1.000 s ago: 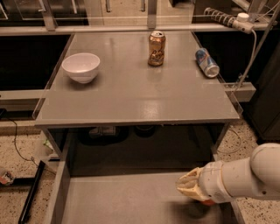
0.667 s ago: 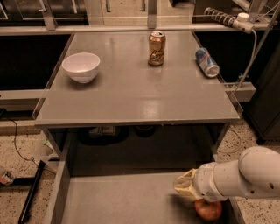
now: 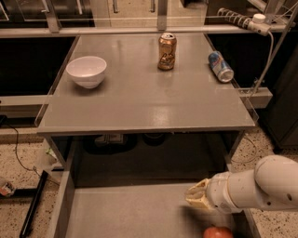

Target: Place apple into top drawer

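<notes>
A grey bench (image 3: 139, 107) is set in the middle of the room, and a soft sheen of overhead light is caught on its top. Speckled terrazzo floor (image 3: 16, 190) is seen on both sides of it, and a black bar (image 3: 31, 204) is laid across the floor at the left. Dark cabinet fronts (image 3: 23, 10) with metal handles are ranged along the back. A white power strip (image 3: 257, 21) is fixed at the upper right. The hand (image 3: 196, 197) is held low at the right, below the bench's front edge.
</notes>
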{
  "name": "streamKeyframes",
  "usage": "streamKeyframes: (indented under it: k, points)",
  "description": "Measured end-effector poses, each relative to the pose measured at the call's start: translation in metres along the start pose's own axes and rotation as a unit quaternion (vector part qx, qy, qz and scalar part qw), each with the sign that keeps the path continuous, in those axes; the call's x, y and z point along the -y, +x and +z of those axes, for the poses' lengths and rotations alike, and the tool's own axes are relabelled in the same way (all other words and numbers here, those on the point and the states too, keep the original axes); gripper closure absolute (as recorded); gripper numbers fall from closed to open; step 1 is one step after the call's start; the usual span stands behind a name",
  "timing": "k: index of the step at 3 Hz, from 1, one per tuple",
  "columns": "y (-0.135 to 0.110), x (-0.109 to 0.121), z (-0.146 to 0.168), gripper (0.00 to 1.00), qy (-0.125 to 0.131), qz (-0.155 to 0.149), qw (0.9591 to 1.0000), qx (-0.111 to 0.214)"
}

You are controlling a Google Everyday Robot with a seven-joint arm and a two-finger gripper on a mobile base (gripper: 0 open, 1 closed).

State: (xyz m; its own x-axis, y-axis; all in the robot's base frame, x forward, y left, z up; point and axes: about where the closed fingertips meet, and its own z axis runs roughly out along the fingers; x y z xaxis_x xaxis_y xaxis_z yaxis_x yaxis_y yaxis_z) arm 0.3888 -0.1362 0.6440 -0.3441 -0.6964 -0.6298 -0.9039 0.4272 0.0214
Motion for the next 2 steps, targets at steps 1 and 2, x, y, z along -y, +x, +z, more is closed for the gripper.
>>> streamKeyframes:
  k: [1, 2]
  points:
    - [0.0, 0.0, 0.0, 0.35, 0.0, 0.0, 1.0, 0.0]
    - [0.0, 0.0, 0.0, 0.12, 0.0, 0.0, 1.0, 0.0]
